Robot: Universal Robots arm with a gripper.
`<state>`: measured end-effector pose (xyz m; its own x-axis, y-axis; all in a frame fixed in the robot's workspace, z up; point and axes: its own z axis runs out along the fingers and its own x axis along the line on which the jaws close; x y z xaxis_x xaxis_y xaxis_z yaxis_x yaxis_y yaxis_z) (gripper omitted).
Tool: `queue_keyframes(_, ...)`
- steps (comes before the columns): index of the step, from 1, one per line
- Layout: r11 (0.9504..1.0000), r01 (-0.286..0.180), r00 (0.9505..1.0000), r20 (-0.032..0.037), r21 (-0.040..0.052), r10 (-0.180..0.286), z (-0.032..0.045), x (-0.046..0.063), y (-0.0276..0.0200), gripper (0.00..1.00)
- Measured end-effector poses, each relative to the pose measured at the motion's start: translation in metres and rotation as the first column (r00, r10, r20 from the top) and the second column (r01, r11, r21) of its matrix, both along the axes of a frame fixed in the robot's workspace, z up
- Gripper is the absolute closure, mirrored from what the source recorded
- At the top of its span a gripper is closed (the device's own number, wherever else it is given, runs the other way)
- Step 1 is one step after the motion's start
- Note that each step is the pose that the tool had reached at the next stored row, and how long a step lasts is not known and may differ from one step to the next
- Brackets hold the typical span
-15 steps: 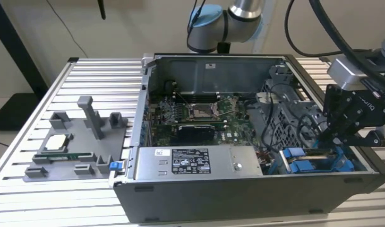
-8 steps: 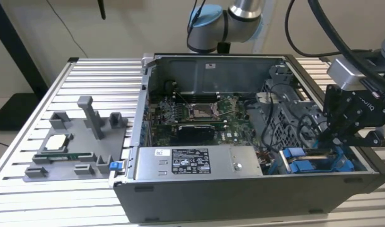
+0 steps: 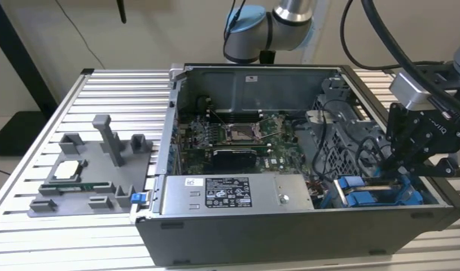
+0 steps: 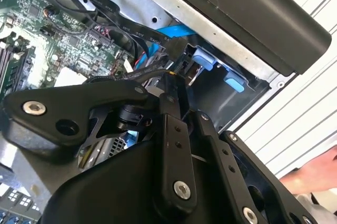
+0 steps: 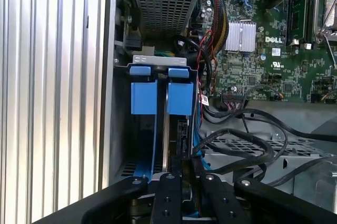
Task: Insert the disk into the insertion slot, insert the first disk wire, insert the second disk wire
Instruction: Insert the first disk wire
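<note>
Bright blue plastic is the first thing you spot. The disk [image 5: 180, 97] sits edge-on in its blue carrier, already down inside the insertion slot [image 5: 158, 59], just ahead of the fingertips in the first wrist view. In the exterior view the disk [image 3: 365, 197] is tucked into a corner of the open PC case [image 3: 290, 237], right at the tips of the gripper [image 3: 391, 169].

The fingers [image 5: 169, 192] are squeezed close together. As far as I can make out, they're pinching a black connector [image 5: 183, 139] at the tips, right alongside the carrier. The second wrist view backs that up: the gripper [image 4: 174, 81] ends at the black connector [image 4: 177, 55], and a flat black cable [image 4: 126, 23] trails away from it over the motherboard [image 4: 68, 45].

More loose black cables [image 5: 247, 145] loop across the metal cage beside the fingers. Well away from the fingers, the labelled power-supply box [image 3: 230, 193] runs along the case's near wall. A grey fixture tray [image 3: 87, 169] sits outside the case on the slatted aluminium table [image 3: 34, 237].
</note>
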<state>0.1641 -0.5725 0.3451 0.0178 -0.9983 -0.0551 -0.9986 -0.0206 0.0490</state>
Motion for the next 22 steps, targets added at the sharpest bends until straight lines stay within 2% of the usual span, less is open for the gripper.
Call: queue_keyframes(22,0.9997,0.023,0.9997,0.0052,0.0001,-0.023,-0.0044,0.0000,0.0001,1.00)
